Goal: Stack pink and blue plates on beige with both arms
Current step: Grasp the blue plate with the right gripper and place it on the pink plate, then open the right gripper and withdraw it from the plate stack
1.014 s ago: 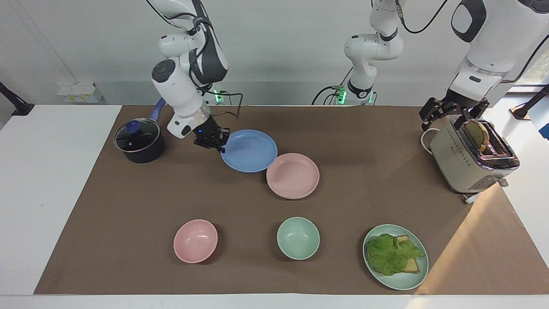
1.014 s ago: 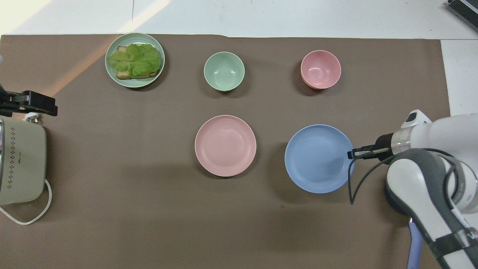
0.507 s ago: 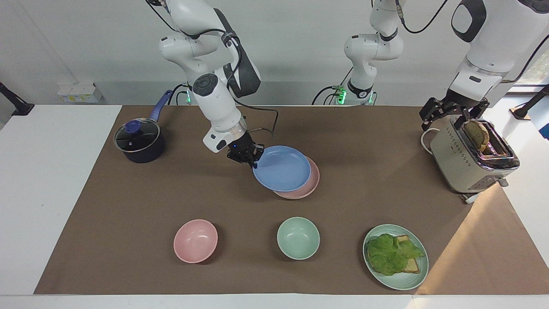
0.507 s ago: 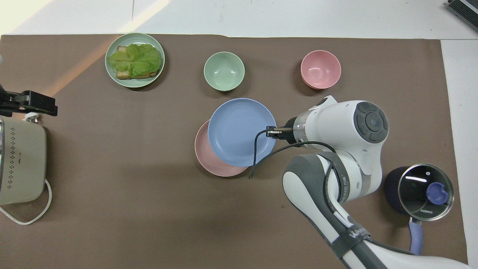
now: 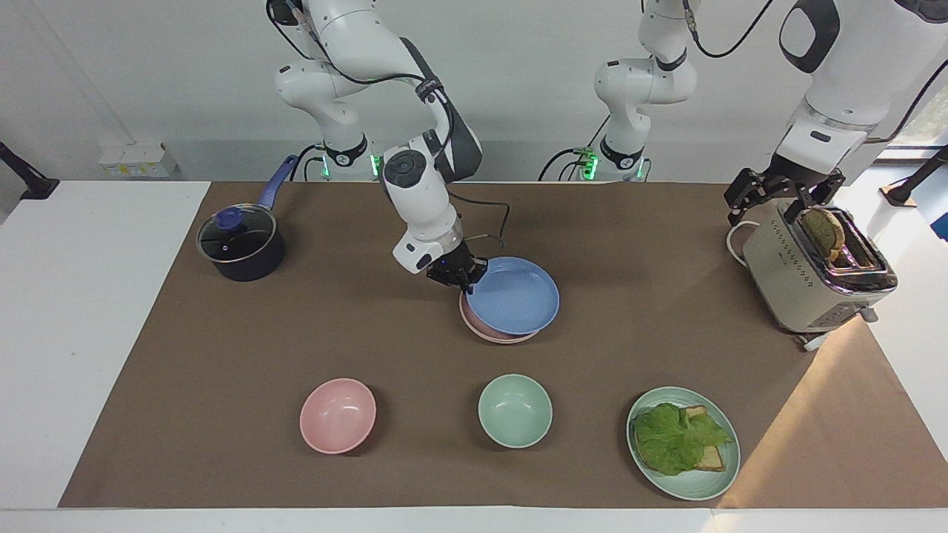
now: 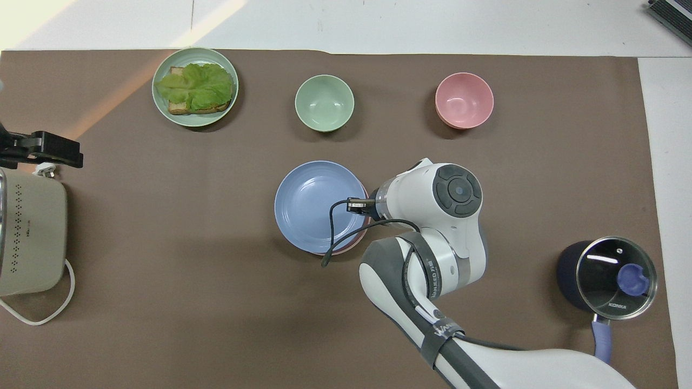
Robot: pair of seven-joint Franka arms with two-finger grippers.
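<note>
The right tool (image 5: pixel 461 277) is clenched on the rim of the blue plate (image 5: pixel 513 296), held over the pink plate (image 5: pixel 485 330) in the middle of the desk (image 5: pixel 185 355). The left tool (image 5: pixel 783 194) waits released over the toaster (image 5: pixel 807 277).

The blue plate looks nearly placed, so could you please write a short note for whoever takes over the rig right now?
Right hand: shut on the blue plate, holding it by its rim over the pink plate.
Left hand: open, waiting over the toaster.
Done: pink plate sits mid-table; whether a beige plate lies under it cannot be told.
Left: lower and release the blue plate.
</note>
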